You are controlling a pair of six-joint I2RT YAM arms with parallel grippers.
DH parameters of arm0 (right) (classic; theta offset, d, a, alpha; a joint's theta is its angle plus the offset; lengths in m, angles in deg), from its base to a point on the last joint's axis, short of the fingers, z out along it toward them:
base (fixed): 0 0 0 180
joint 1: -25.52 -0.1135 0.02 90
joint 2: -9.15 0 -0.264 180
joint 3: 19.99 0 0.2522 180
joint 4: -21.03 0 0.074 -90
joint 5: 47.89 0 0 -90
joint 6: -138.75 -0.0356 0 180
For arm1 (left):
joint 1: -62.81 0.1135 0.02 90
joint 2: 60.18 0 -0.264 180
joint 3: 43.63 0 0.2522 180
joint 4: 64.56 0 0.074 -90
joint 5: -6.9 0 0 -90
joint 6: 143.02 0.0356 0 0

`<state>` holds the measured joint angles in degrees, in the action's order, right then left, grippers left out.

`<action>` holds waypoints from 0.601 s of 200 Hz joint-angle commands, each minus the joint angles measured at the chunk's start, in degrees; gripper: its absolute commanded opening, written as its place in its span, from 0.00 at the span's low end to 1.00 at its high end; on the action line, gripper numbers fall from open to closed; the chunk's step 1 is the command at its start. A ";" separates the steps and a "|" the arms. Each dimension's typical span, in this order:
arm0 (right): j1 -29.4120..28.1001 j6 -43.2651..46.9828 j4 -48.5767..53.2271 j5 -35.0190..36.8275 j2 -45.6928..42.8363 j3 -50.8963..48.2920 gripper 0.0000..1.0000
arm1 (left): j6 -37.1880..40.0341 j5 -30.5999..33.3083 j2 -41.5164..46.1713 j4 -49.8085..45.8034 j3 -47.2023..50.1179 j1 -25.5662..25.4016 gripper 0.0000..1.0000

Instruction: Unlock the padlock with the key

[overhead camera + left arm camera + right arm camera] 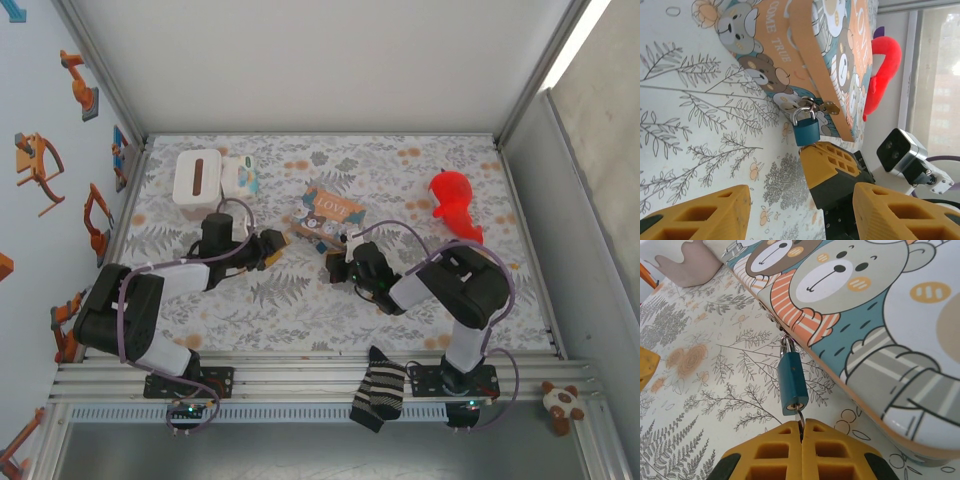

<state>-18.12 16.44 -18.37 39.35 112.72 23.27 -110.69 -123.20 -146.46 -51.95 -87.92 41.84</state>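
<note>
The small blue padlock (791, 385) hangs by its thin silvery shackle (804, 114) from the clasp of the bear-print "LOVE" box (332, 210), its body over the leaf-patterned mat. My right gripper (801, 432) is shut on the key (800, 418), a thin metal sliver whose tip sits in the keyhole on the padlock's underside. The left wrist view shows the right gripper's yellow fingers (832, 165) right up against the padlock (806, 131). My left gripper (800, 220) stands open a short way left of the box (840, 60), with nothing between its fingers.
A white tissue box (197, 178) and a small white object (240, 175) stand at the back left. A red toy (455, 200) sits at the back right. A striped sock (380, 392) hangs over the front rail, and a plush toy (565, 405) lies off the table's right corner.
</note>
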 commanded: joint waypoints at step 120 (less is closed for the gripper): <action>-3.03 -11.84 2.97 -0.05 -1.62 3.20 0.00 | -11.08 -1.13 -10.59 19.57 1.53 -5.43 0.47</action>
<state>-20.29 7.28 -14.72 38.89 112.20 25.12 -119.20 -124.27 -154.63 -37.96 -86.15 37.77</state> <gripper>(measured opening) 0.047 0.476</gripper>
